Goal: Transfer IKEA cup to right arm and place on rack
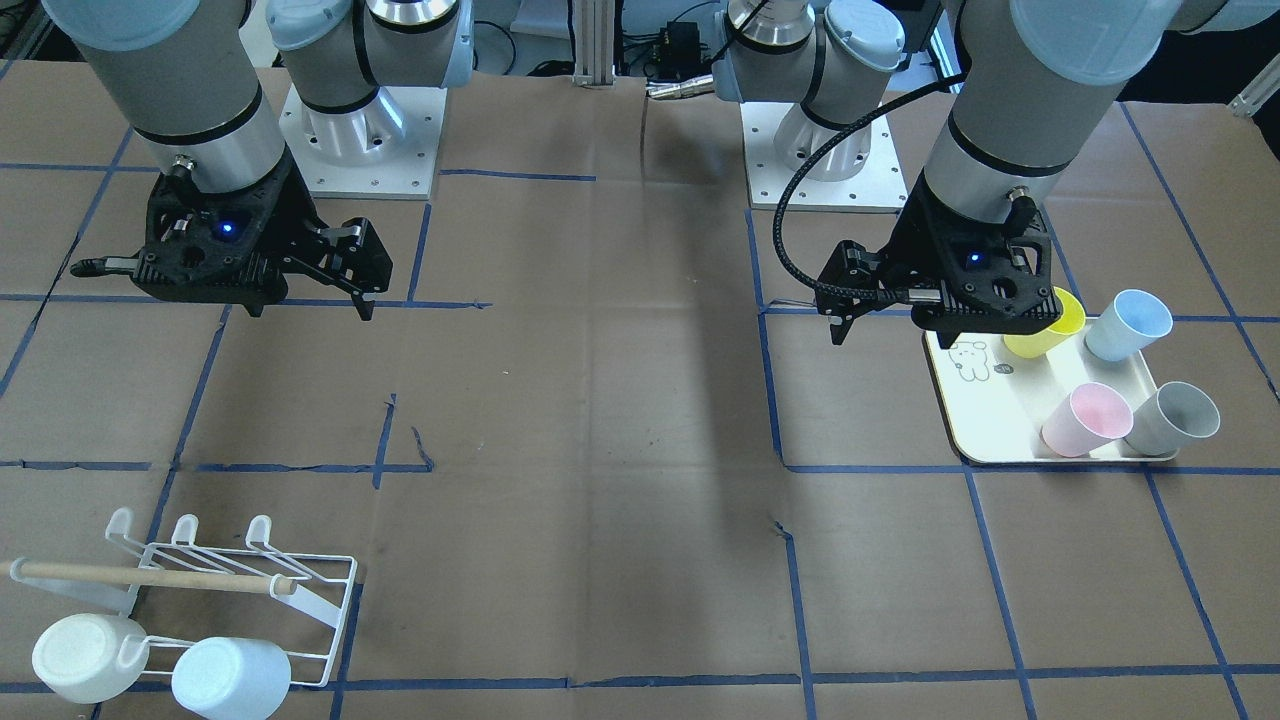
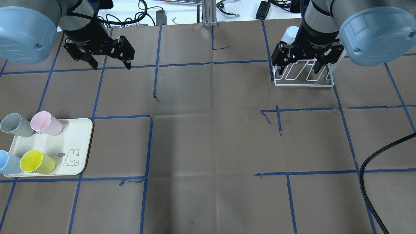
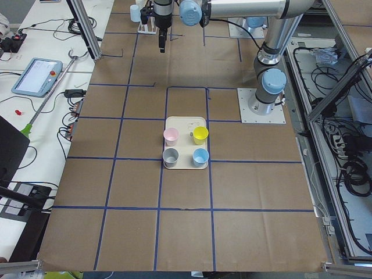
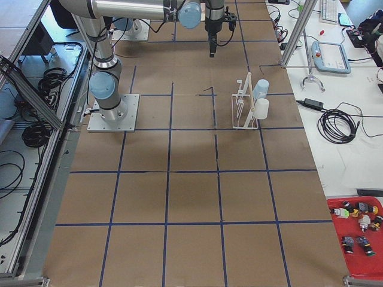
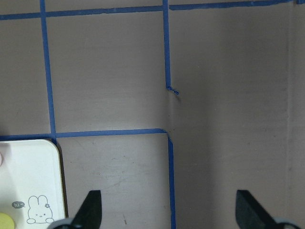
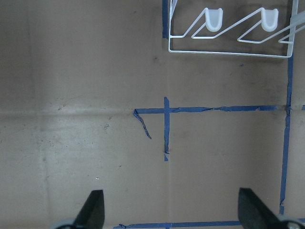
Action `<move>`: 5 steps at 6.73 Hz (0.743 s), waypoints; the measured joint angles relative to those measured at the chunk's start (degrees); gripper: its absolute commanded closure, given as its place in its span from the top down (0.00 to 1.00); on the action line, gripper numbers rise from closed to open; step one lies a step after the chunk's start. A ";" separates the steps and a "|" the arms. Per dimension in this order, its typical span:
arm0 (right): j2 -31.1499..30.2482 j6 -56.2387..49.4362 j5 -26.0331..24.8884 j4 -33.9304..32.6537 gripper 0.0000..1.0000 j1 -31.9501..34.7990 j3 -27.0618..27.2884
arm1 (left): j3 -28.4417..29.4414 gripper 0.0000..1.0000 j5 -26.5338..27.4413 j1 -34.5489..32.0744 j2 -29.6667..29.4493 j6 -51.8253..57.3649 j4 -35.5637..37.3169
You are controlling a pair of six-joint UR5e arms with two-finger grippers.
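Four cups stand on a cream tray (image 2: 76, 130): yellow (image 2: 37, 161), blue (image 2: 8, 162), pink (image 2: 45, 123) and grey (image 2: 14, 124). My left gripper (image 2: 111, 65) is open and empty, held high over the table beside the tray; in the front view (image 1: 893, 325) it partly covers the yellow cup (image 1: 1050, 330). My right gripper (image 2: 297, 70) is open and empty, high above the table beside the white wire rack (image 2: 304, 78). The rack (image 1: 240, 585) carries a wooden dowel (image 1: 150, 575) and holds a white cup (image 1: 85, 655) and a pale blue cup (image 1: 230, 678).
The table is brown paper with a blue tape grid. The left wrist view shows the tray's corner (image 5: 33, 176), the right wrist view the rack's edge (image 6: 228, 43). A thick black hose (image 2: 373, 175) hangs from my arm at the table's right side.
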 measured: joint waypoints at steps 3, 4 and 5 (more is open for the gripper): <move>-0.28 0.89 0.28 -0.32 1.00 0.09 0.11 | 0.82 1.00 -0.63 -0.11 -0.46 -0.05 -0.61; -0.79 1.00 0.33 -0.33 1.00 0.10 0.15 | 0.75 1.00 -0.73 -0.18 -0.52 -0.09 -0.63; -1.28 1.02 0.36 -0.31 1.00 0.10 0.25 | 0.42 1.00 -0.64 -0.25 -0.50 -0.13 -0.58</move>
